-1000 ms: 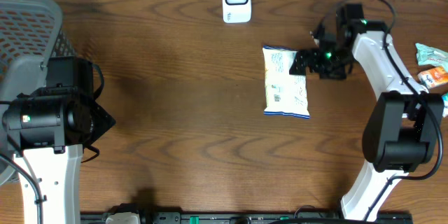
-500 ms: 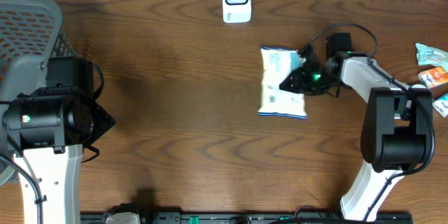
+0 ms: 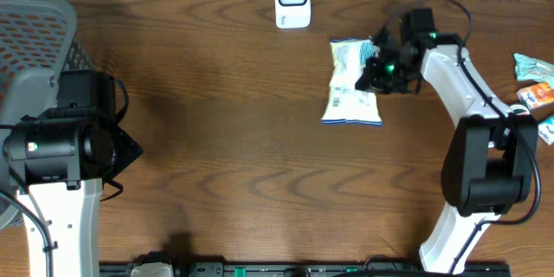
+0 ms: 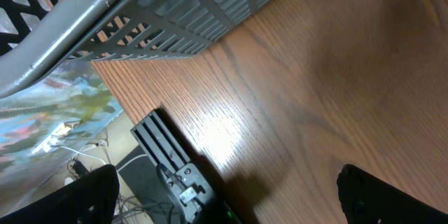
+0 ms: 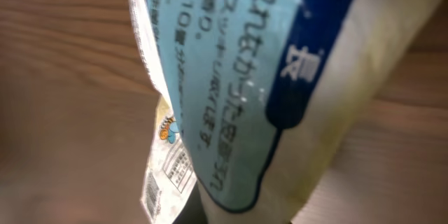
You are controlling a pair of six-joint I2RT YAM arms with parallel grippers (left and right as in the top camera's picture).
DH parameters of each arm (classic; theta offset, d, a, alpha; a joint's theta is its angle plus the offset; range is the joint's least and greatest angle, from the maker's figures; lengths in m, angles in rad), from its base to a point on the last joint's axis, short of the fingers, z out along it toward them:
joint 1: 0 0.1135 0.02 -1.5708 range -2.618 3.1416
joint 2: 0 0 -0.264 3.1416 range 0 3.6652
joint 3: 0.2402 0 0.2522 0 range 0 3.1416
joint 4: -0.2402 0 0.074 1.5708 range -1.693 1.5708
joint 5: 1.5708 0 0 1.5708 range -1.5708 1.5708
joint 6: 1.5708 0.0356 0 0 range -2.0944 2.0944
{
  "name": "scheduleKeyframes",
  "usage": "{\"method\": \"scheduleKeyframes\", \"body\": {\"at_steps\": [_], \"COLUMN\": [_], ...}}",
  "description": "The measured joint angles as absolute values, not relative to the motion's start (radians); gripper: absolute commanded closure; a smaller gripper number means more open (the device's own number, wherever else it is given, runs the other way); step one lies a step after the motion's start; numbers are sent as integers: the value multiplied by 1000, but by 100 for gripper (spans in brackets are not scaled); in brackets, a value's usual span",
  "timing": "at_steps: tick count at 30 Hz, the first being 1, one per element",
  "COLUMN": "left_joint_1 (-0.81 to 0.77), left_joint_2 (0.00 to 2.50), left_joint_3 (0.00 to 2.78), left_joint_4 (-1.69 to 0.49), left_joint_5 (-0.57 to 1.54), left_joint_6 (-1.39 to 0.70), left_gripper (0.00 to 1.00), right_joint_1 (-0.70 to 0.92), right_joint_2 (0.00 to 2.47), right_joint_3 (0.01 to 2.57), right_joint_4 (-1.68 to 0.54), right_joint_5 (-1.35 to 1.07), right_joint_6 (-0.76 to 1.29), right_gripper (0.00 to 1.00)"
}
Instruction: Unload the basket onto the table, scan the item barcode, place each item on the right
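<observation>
Fingers of the right gripper [image 3: 378,71] are closed tight on the right edge of the snack bag [image 3: 351,85], about midway along its length. The bag's middle creases where it is pinched. From the wrist camera the bag [image 5: 231,91] fills about half the view, hanging tilted right in front of the lens, its pale blue face with printed writing and a dark blue band turned toward the camera. A barcode [image 5: 150,197] shows on the white panel at the bag's lower left. From above, the same barcode [image 3: 342,104] faces up on the lower half of the bag. Whether the bag's lower end rests on the table [image 3: 216,138] I cannot tell.

The bag sits in the upper right part of the table, just to the right of and below the white scanner [image 3: 293,0], which stands at the far edge, apart from the bag. Farther right, at the table's side, lie a few small packets [image 3: 535,82], well apart from the bag.

Over on the left side, the left gripper [image 4: 224,185] has its fingers [image 4: 91,196] spread wide with nothing between them, hanging above bare wood beside the grey mesh basket [image 4: 175,21], far from the bag.
</observation>
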State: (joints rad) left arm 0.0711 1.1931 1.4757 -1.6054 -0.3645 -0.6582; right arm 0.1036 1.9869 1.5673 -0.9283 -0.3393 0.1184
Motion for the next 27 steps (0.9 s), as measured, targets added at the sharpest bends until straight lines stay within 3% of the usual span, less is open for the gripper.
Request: {"method": "scheduleKeyframes", "body": {"at_steps": [10,19,22,24,27], "left_joint_1": [71,71,71,71,71], "left_joint_2": [1193,1193,1193,1193,1193], "left_joint_3": [1476,1476,1476,1476,1476], "left_joint_4": [-1606,-1606,-1606,-1606,-1605], "left_joint_5": [-364,-364,-364,-364,-364], "left_joint_6": [-658,-658,-658,-658,-658], "left_gripper": [2,2,2,2,2], "right_joint_1": [516,651,683,712,760], "right_joint_2": [1950,2082,2121,2134,2136], "right_joint_3": [1624,1624,1624,1624,1628], "right_joint_4": [-1124,-1165,-1166,-1166,-1185], "right_joint_5": [481,645,611,575,537], "right_joint_6": [213,273,286,291,297], "right_gripper": [99,99,85,56,53]}}
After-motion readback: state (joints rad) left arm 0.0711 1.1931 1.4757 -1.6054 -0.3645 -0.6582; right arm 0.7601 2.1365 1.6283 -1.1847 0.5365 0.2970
